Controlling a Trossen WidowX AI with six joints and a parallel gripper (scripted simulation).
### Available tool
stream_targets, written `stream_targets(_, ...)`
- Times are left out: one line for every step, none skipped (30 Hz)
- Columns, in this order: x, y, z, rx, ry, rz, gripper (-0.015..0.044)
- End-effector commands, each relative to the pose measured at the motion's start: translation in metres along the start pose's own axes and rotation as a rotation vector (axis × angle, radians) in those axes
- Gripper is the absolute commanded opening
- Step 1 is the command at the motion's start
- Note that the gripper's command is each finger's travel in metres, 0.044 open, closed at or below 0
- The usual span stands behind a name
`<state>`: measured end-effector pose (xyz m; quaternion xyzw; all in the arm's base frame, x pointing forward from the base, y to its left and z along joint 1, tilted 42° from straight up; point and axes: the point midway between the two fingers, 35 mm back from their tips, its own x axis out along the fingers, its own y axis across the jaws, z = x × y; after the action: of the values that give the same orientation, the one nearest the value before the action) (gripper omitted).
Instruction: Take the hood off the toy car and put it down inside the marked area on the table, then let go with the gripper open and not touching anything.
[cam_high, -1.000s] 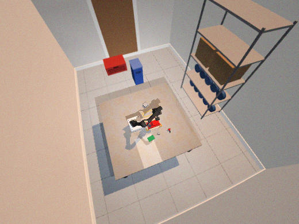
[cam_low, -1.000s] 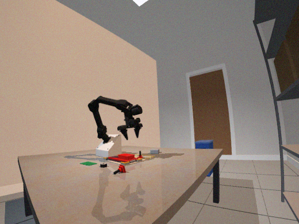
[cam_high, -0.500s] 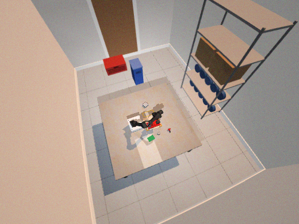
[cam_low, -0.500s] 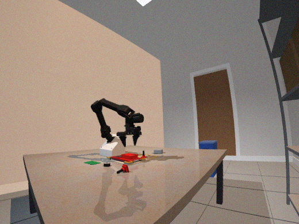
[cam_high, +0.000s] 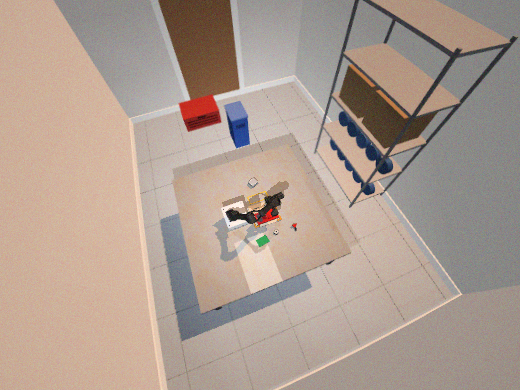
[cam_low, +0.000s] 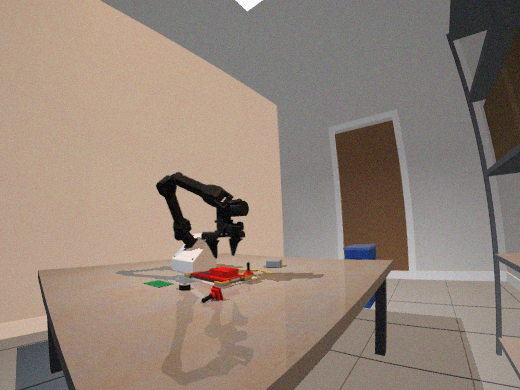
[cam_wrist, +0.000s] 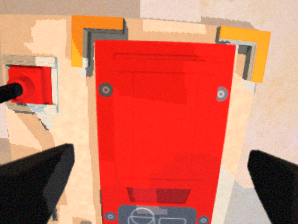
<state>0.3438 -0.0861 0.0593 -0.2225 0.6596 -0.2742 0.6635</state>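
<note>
The toy car (cam_high: 270, 219) (cam_low: 224, 279) lies between orange corner brackets on a pale board. In the wrist view its hood (cam_wrist: 165, 115) is a flat red panel, with a grey cockpit and steering wheel below it. I can make out where the hood's edges end against the board. My gripper (cam_low: 225, 255) (cam_wrist: 161, 156) is open and empty. It points down above the car, one finger towards each side of the red panel, not touching it. The marked area (cam_high: 257, 194) is a yellow outline on the table beside the board, partly hidden by the arm and out of the wrist view.
A red block with a black peg (cam_low: 248, 273) (cam_wrist: 37, 85) sits in a square holder beside the car. A green square (cam_high: 262, 241) (cam_low: 158, 284), a small dark round part (cam_low: 185, 287), a red part (cam_low: 216, 293) and a grey block (cam_high: 253, 182) (cam_low: 274, 263) lie around.
</note>
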Motion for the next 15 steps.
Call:
stream_targets(0.0038,-0.0004,-0.0015,-0.007,0.005,-0.006,0.044)
stream_targets(0.0044,-0.0004,-0.0015,-0.007,0.005,-0.006,0.044)
stream_targets(0.005,-0.0004,-0.0015,-0.007,0.005,-0.006,0.044)
stream_targets(0.0055,-0.0004,-0.0015,-0.007,0.005,-0.006,0.044)
stream_targets(0.0061,-0.0005,-0.0015,-0.007,0.005,-0.006,0.044)
stream_targets(0.0067,-0.0005,-0.0015,-0.007,0.005,-0.006,0.044)
stream_targets(0.0072,-0.0005,-0.0015,-0.007,0.005,-0.006,0.044)
stream_targets(0.0078,-0.0005,-0.0015,-0.007,0.005,-0.006,0.044)
stream_targets(0.0084,-0.0005,-0.0015,-0.007,0.005,-0.006,0.044)
stream_targets(0.009,-0.0005,-0.0015,-0.007,0.005,-0.006,0.044)
stream_targets(0.0095,-0.0005,-0.0015,-0.007,0.005,-0.006,0.044)
stream_targets(0.0101,-0.0005,-0.0016,-0.007,0.005,-0.006,0.044)
stream_targets(0.0107,-0.0005,-0.0016,-0.007,0.005,-0.006,0.044)
stream_targets(0.0112,-0.0005,-0.0016,-0.007,0.005,-0.006,0.044)
stream_targets(0.0118,-0.0005,-0.0017,-0.007,0.005,-0.006,0.044)
